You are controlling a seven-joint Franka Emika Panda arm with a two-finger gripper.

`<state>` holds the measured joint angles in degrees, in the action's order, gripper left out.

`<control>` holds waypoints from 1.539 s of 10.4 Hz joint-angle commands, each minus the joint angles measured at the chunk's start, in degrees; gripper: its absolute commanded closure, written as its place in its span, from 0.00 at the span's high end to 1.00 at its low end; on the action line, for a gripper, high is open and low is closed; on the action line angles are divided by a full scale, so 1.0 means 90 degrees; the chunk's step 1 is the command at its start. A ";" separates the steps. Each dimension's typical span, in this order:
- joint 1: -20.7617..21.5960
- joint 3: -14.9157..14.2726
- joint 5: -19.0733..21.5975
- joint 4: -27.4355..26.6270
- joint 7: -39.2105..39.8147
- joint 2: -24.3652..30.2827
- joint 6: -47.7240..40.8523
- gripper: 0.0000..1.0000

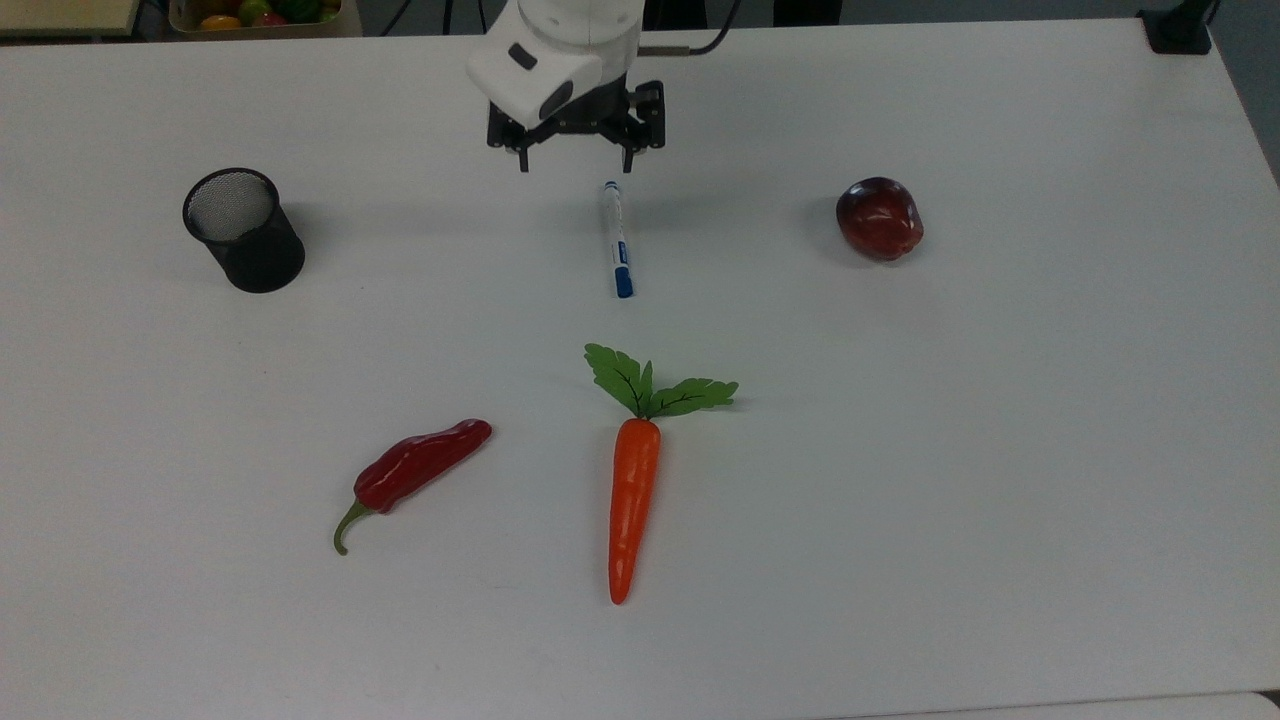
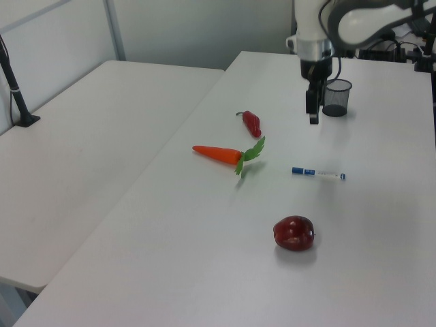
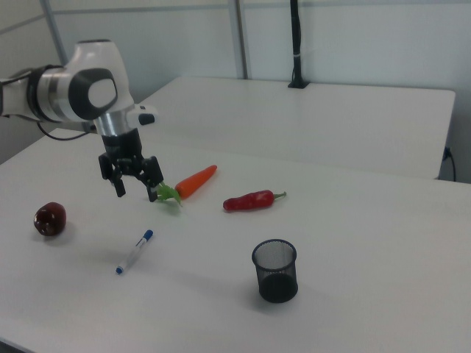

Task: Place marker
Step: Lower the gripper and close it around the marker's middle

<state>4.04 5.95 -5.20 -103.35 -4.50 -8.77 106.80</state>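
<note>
Claw (image 1: 574,158) spread above marker (image 1: 616,238) — carrot (image 1: 631,500), apple (image 1: 879,218) apart.

White Panda arm reaching in over the table (image 1: 1000,450), wrist vertical. The gripper (image 1: 575,160) points straight down, its black fingers (image 3: 120,185) spread wide apart, held clear above the table surface.
</note>
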 commanded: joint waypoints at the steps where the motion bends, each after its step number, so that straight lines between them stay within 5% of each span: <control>1: 0.0107 -0.0006 -0.0028 -0.0293 0.0382 -0.0594 0.0903 1.00; 5: 0.0292 -0.0006 -0.0028 -0.0323 0.0285 -0.1172 0.1326 0.99; 7: 0.0371 -0.0006 -0.0057 -0.0313 0.0091 -0.1388 0.1531 0.83; 11: 0.0429 -0.0006 -0.0067 -0.0303 -0.0202 -0.1525 0.1590 0.33; 14: 0.0430 -0.0006 -0.0086 -0.0255 -0.0233 -0.1467 0.1503 0.12; 16: 0.0420 -0.0006 -0.0077 -0.0235 -0.0388 -0.1301 0.1357 0.07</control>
<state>7.46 6.11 -5.28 -105.23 -5.26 -22.54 119.97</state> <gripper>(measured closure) 0.828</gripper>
